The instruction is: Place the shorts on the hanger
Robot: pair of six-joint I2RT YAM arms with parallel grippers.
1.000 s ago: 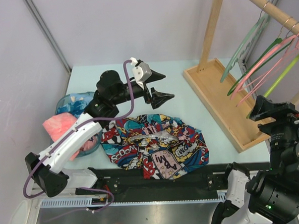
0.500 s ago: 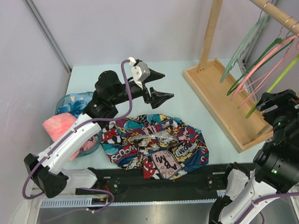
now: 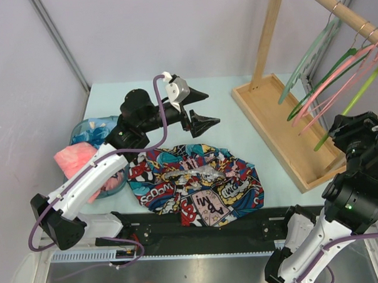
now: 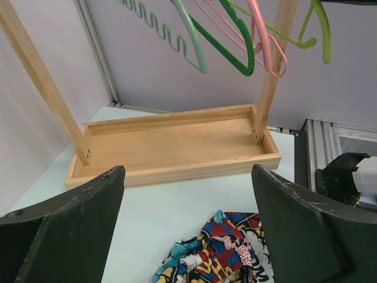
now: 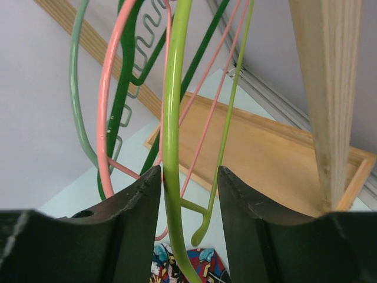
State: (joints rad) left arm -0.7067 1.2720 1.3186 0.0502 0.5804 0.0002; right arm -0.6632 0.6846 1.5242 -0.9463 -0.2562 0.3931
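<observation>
The shorts (image 3: 197,185) lie crumpled on the table in front of the arms, and also show in the left wrist view (image 4: 227,253) and right wrist view (image 5: 206,262). The lime hanger (image 3: 356,96) hangs on the rack's rod at the right. My right gripper (image 3: 339,130) is raised to it. In the right wrist view the hanger's arm (image 5: 172,118) runs between the open jaws of the gripper (image 5: 188,177), against the left finger. My left gripper (image 3: 213,109) is open and empty above the table behind the shorts, and its fingers frame the left wrist view (image 4: 187,177).
The wooden rack base (image 3: 282,131) stands at the right, with pink hangers (image 3: 337,78), a dark green hanger (image 3: 318,89) and a mint hanger (image 3: 307,55) beside the lime one. A pink cloth (image 3: 77,160) and a blue basket (image 3: 91,130) sit at the left.
My right arm has come down and moved toward the rack, bringing its jaws around the lime hanger, whose lower end has hardly moved. The left arm and the shorts have not moved.
</observation>
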